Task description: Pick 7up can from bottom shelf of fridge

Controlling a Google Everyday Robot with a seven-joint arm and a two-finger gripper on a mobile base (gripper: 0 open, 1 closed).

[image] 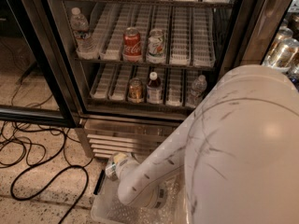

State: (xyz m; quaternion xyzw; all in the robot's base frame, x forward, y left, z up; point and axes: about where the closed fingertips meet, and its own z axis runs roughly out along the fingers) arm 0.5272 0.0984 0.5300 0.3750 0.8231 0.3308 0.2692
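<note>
The fridge [117, 133] stands open, its ribbed steel base low in the middle. Its bottom shelf [175, 85] holds an orange-brown can [136, 90], a white-capped bottle [154, 87] and a water bottle [197, 89]. The 7up can [111, 164], dull green and silvery with a silver top, is off the shelf. It sits at the tip of my white arm, low in front of the fridge base. My gripper [117, 166] is shut on it and mostly hidden behind the forearm.
The shelf above holds a red cola can [132, 44], a white-and-green can [155, 45] and a water bottle [80, 29]. The black-framed door [39, 113] stands open at left. Black cables [32, 171] lie on the floor. A clear bin [105, 209] is below the arm.
</note>
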